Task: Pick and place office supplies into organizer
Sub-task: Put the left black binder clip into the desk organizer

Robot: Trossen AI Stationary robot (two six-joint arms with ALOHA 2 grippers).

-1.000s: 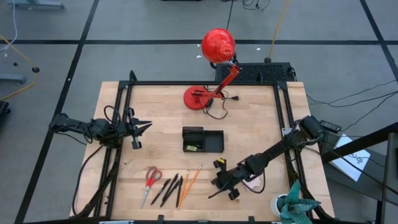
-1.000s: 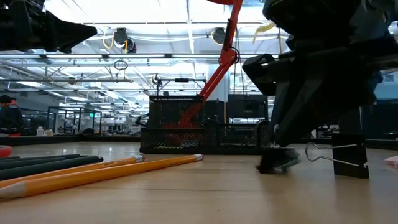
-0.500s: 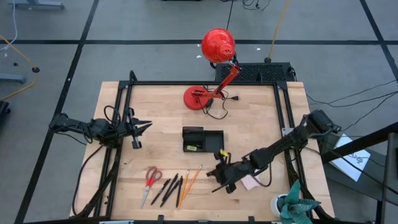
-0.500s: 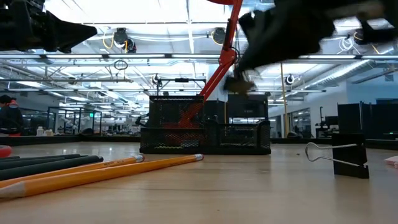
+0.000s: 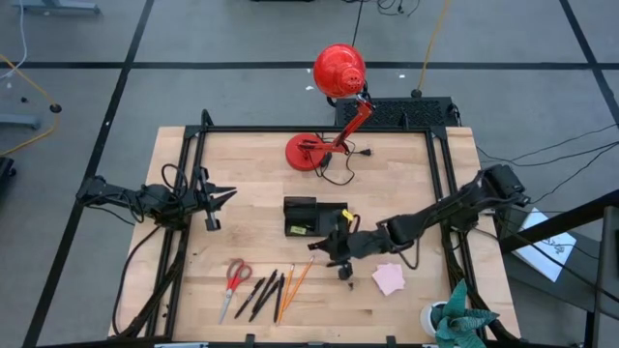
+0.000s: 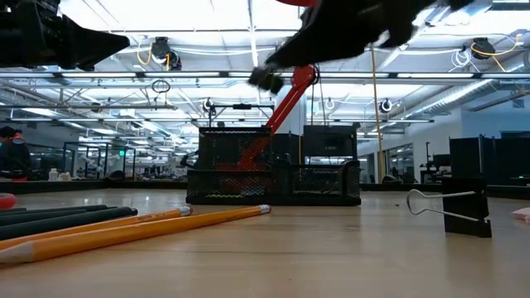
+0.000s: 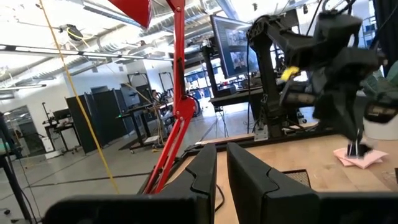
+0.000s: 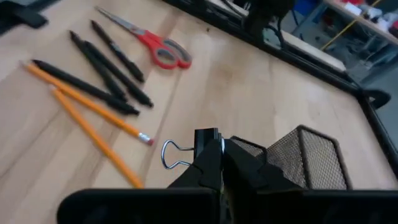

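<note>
Right wrist view: right gripper [image 8: 214,163] jaws clamp binder clip [image 8: 198,147]; left jaws near-closed, empty.

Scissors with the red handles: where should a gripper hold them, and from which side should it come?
Take the scissors at the neck, where the shut blades meet the handles, coming straight down. They lie flat and shut, so that part is narrow; the pens lie close beside them.

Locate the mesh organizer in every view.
High view: mesh organizer at mid-table.
Low view: centre, far across the table.
Left wrist view: possibly a mesh sliver past the left gripper.
Right wrist view: beside the binder clip, at.
Shared landmark: red desk lamp, missing only from the right wrist view.
</note>
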